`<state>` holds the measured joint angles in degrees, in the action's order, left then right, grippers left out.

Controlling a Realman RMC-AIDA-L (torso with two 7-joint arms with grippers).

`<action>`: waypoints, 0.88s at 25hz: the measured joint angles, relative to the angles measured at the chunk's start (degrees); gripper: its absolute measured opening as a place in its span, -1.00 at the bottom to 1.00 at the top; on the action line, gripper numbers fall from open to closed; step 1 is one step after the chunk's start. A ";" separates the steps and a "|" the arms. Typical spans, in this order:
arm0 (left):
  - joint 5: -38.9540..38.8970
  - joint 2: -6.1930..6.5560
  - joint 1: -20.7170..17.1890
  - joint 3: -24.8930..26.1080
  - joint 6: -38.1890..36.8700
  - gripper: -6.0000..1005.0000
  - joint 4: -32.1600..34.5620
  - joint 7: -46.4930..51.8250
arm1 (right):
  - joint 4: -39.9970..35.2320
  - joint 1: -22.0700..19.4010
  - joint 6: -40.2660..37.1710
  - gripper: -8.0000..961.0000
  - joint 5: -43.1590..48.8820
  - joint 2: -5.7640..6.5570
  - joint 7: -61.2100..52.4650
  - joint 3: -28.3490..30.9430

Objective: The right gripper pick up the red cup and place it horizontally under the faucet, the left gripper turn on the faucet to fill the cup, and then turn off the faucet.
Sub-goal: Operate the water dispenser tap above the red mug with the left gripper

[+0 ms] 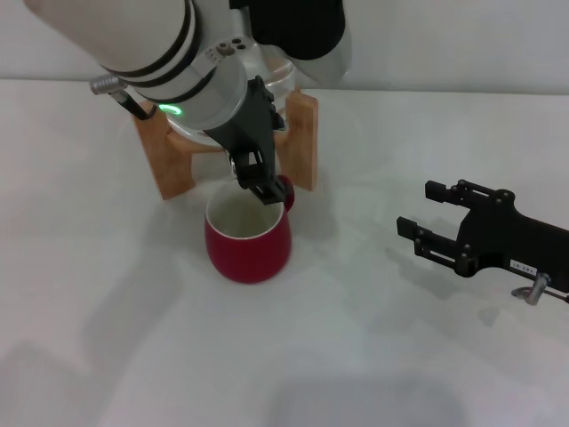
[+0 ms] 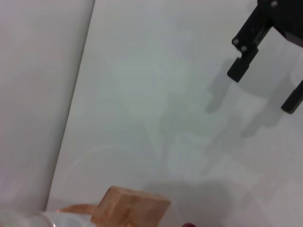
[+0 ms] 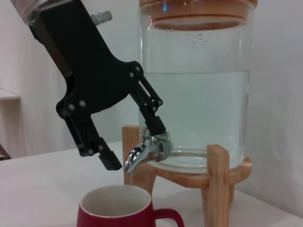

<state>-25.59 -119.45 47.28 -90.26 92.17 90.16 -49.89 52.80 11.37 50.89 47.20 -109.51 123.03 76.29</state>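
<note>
The red cup (image 1: 247, 245) stands upright on the white table, directly below the faucet (image 3: 146, 152) of the clear water jar (image 3: 199, 94). In the right wrist view no water runs from the spout, and the cup (image 3: 124, 213) shows only its off-white inside. My left gripper (image 1: 256, 185) hangs over the cup's far rim, open. One fingertip (image 3: 155, 124) touches the top of the faucet; the other (image 3: 108, 160) hangs free beside the spout. My right gripper (image 1: 416, 206) rests open and empty to the cup's right.
The jar sits on a wooden stand (image 1: 302, 138) whose legs flank the cup. A stand leg (image 2: 130, 205) and the right gripper (image 2: 262, 90) show in the left wrist view. White table (image 1: 107, 338) stretches in front and to both sides.
</note>
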 joint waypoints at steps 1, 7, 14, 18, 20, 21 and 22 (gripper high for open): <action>-0.04 0.00 0.00 -0.21 -0.02 0.62 0.21 0.11 | -0.02 -0.01 0.00 0.32 0.00 0.00 0.00 0.00; -0.14 -0.08 0.00 -1.63 -0.11 0.62 0.72 0.70 | 0.00 -0.10 0.00 0.32 0.00 0.07 -0.04 0.00; -0.17 -0.09 0.00 -1.79 -0.16 0.62 0.63 0.76 | 0.06 -0.13 0.08 0.32 0.00 0.09 -0.19 0.00; -0.12 -0.09 -0.04 -1.86 -0.37 0.62 0.16 0.73 | 0.06 -0.12 0.15 0.32 0.00 0.09 -0.23 0.00; 0.05 -0.09 -0.09 -1.87 -0.48 0.62 -0.05 0.72 | 0.07 -0.12 0.16 0.32 0.00 0.09 -0.24 0.00; 0.05 -0.09 -0.09 -1.87 -0.48 0.62 -0.05 0.72 | 0.08 -0.12 0.17 0.32 0.00 0.09 -0.24 0.00; 0.14 -0.09 -0.09 -1.87 -0.54 0.62 -0.16 0.71 | 0.08 -0.12 0.18 0.32 0.00 0.09 -0.24 0.00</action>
<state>-25.45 -119.53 47.19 -92.12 91.63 90.00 -49.17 52.88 11.25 51.07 47.20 -109.42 122.79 76.29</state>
